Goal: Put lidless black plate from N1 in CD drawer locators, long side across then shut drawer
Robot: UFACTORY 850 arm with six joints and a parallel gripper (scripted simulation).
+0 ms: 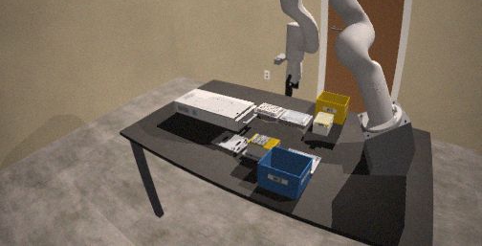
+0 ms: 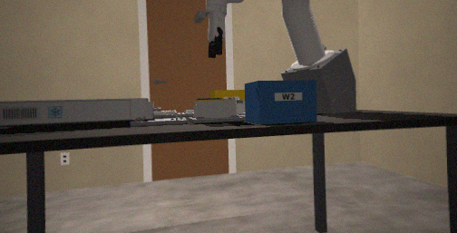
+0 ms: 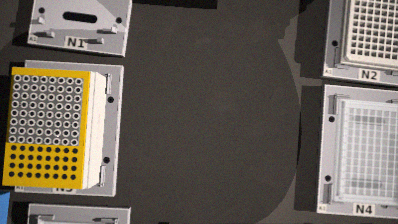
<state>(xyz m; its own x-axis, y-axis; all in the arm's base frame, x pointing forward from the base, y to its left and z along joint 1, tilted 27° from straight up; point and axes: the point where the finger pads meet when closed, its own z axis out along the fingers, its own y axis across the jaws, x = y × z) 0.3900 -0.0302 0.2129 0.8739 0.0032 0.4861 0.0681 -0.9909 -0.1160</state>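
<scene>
The work nest N1 (image 1: 232,143) (image 3: 102,22) holds no plate; its slot and pegs show bare in the wrist view. The cooler CD (image 1: 210,104) (image 2: 91,111) is a long white box at the far left of the bench. Its handled front faces the nests. I cannot tell from these views whether the drawer is fully shut, and its inside is hidden. No lit lamp can be made out. The black plate is not visible in any view. My gripper (image 1: 289,92) (image 2: 215,54) is open and empty, high above the bench, with its fingers pointing down.
A yellow-topped tip rack (image 1: 264,142) (image 3: 47,125) sits on nest N3. A white gridded rack (image 3: 375,30) is on N2 and a clear plate (image 3: 370,145) on N4. The blue bin W2 (image 1: 282,175) (image 2: 281,107) stands at the front, a yellow bin (image 1: 333,109) near the arm's base.
</scene>
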